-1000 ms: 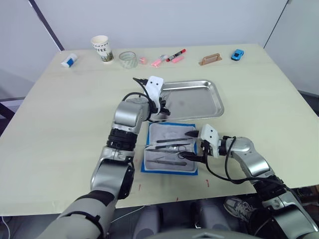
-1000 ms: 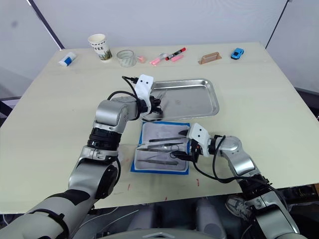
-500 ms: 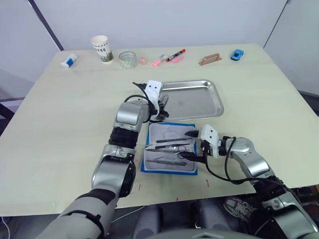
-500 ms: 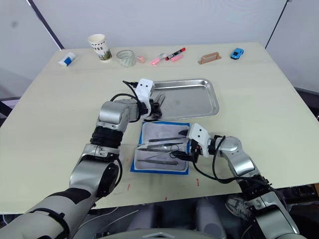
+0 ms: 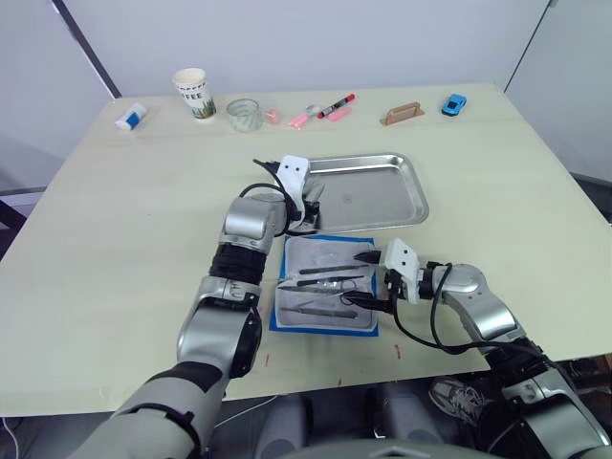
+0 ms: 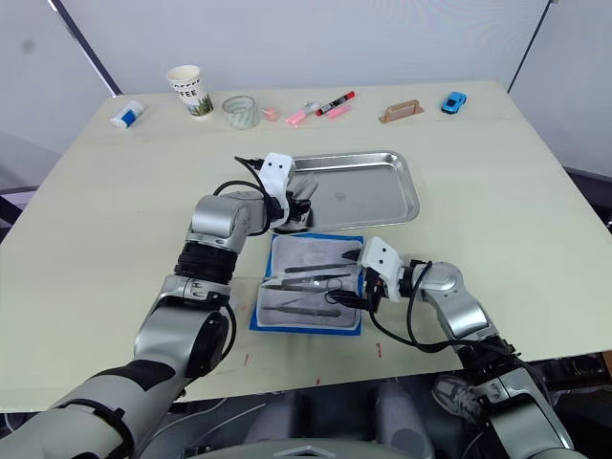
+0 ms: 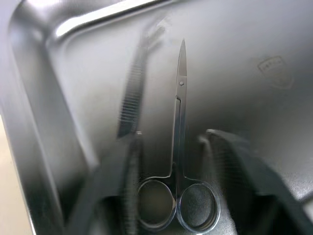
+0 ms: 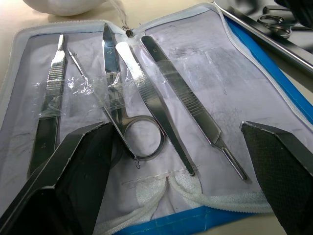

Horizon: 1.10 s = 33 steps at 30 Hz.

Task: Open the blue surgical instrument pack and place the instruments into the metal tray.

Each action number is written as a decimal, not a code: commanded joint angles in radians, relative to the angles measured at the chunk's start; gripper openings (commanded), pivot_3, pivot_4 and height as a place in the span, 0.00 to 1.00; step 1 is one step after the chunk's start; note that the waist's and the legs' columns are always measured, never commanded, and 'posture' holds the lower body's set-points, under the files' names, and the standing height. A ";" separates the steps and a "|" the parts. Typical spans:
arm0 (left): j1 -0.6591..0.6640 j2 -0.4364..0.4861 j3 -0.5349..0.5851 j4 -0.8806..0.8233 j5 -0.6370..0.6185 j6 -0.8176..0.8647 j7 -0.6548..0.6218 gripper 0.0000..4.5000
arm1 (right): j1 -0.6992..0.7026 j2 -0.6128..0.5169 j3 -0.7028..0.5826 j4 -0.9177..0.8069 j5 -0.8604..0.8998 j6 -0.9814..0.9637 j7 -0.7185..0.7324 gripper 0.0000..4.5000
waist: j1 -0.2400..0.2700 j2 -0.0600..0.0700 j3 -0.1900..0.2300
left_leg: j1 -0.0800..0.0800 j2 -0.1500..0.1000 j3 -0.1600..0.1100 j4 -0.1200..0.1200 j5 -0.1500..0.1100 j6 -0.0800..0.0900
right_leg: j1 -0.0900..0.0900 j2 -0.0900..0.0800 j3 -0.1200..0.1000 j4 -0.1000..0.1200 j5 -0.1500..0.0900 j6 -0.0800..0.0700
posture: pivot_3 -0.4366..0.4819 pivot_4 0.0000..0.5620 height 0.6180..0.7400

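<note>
Slightly shifted toward the metal tray (image 5: 382,196), the left hand (image 5: 311,203) hangs released over scissors (image 7: 178,161) lying inside it — the right hand (image 5: 368,282) spreads wide over the opened blue surgical instrument pack (image 5: 325,284) just below the tray.

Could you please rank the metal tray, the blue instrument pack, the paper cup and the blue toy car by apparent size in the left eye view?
1. metal tray
2. blue instrument pack
3. paper cup
4. blue toy car
</note>
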 commanded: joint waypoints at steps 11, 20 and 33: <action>-0.027 0.018 0.004 -0.176 -0.023 0.036 -0.028 0.61 | 0.046 -0.005 0.079 0.138 -0.115 0.037 -0.061 1.00 | -0.003 0.000 0.000 | 0.000 0.000 0.000 -0.001 0.000 -0.001 | 0.000 0.000 0.000 0.000 0.000 0.000 | 0.48 0.27 1.00; 0.024 0.032 0.081 -0.261 -0.093 -0.086 -0.079 0.61 | 0.046 0.000 0.080 0.138 -0.114 0.034 -0.064 1.00 | -0.008 0.000 0.000 | 0.001 0.000 0.000 -0.001 0.001 -0.002 | 0.000 0.000 0.000 0.000 0.000 0.000 | 0.48 0.27 1.00; 0.215 0.398 0.050 -0.297 -0.221 -0.455 -0.729 0.61 | 0.048 -0.004 0.085 0.145 -0.109 0.029 -0.067 1.00 | -0.014 -0.001 0.000 | 0.007 0.001 0.001 -0.013 0.006 -0.023 | 0.000 0.003 0.005 -0.002 -0.001 0.000 | 0.48 0.27 1.00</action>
